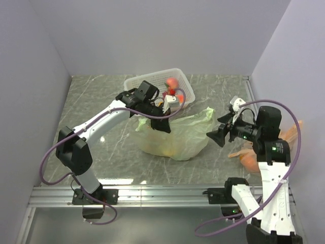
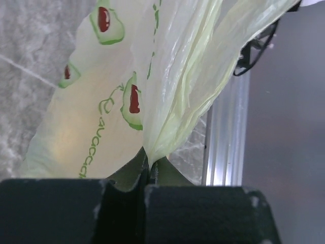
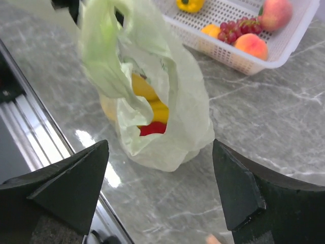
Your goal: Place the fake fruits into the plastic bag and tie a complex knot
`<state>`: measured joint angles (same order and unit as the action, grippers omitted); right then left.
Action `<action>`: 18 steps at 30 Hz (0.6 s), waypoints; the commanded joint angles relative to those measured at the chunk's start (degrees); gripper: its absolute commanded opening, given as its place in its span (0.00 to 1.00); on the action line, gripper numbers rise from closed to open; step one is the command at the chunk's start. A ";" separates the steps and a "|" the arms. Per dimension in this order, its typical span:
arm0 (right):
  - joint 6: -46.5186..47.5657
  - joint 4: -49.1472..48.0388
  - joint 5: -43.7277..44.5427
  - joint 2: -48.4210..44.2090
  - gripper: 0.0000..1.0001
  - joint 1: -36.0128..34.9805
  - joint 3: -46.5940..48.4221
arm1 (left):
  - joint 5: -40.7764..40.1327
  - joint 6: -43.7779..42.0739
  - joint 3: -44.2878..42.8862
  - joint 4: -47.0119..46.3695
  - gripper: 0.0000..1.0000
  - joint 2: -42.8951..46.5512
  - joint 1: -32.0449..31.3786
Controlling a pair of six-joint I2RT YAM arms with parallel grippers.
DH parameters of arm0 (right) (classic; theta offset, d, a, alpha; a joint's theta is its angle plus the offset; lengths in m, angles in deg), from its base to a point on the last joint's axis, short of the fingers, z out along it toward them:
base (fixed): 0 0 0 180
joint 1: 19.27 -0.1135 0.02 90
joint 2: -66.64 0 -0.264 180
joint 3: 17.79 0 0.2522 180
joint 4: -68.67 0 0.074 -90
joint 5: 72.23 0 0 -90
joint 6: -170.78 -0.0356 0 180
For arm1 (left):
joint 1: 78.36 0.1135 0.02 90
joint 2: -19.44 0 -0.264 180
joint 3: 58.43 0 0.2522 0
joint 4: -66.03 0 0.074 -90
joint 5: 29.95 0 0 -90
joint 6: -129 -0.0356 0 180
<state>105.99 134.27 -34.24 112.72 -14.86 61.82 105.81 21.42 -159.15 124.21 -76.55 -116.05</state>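
Note:
The pale green plastic bag [image 1: 175, 137] lies mid-table with yellow and red fake fruits inside [image 3: 152, 114]. My left gripper [image 1: 160, 122] is shut on the bag's upper edge, and the pinched plastic fans out from the jaws in the left wrist view [image 2: 167, 101]. My right gripper [image 1: 217, 136] is open and empty, just right of the bag, facing its mouth [image 3: 147, 101]. More fruits remain in the white basket [image 1: 188, 89]: a peach [image 3: 250, 44], grapes [image 3: 231, 31], a red-yellow fruit [image 3: 275, 12] and a yellow one [image 3: 190, 5].
An orange translucent bag [image 1: 249, 155] lies at the right edge behind my right arm. The metal rail [image 1: 152, 193] runs along the near table edge. Grey walls close in the left, back and right sides.

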 commanded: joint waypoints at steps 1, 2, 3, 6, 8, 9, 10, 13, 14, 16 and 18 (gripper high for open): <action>4.94 -11.88 -2.73 -0.38 0.90 0.25 -6.84 | 5.04 -1.84 -3.04 1.54 0.00 -0.96 -0.19; 3.28 -14.89 -3.70 -0.03 0.91 0.25 -8.26 | 5.30 -1.93 -3.04 1.80 0.00 -1.22 -0.19; 1.87 -18.05 -4.58 0.40 0.92 -0.09 -9.58 | 6.00 -2.45 -3.13 2.07 0.00 -1.31 -0.19; -1.65 -27.03 -6.00 3.21 0.92 -1.67 -12.23 | 6.01 -3.06 -3.22 3.12 0.00 -1.75 -0.28; -3.58 -30.99 -6.78 4.36 0.92 -4.04 -13.11 | 5.49 -3.42 -2.78 3.65 0.00 -1.93 -0.28; -4.29 -32.13 -6.62 4.36 0.90 -5.53 -13.46 | 5.48 -3.51 -2.26 3.48 0.00 -1.93 -0.28; -4.82 -34.06 -6.27 4.36 0.88 -8.42 -14.51 | 5.40 -3.42 -1.99 3.13 0.00 -2.01 -0.19; -8.23 -38.19 -3.64 4.71 0.68 -11.87 -17.05 | 5.05 -2.20 -0.67 1.72 0.00 -1.75 -0.19; -12.60 -39.43 -3.10 5.50 0.60 -12.31 -17.59 | 4.43 -1.50 -0.23 -0.54 0.00 -1.31 -0.28; -18.50 -43.28 0.66 6.55 0.08 -12.31 -18.90 | 0.76 1.75 3.18 -4.50 0.00 0.96 -0.28; -27.82 -44.62 5.83 8.05 0.00 -12.23 -19.00 | -2.94 6.48 8.35 -11.77 0.00 3.25 -0.28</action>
<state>91.65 98.31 -35.68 119.15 -26.95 43.43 107.05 22.32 -155.96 121.96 -77.79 -116.20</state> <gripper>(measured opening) 0.029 0.013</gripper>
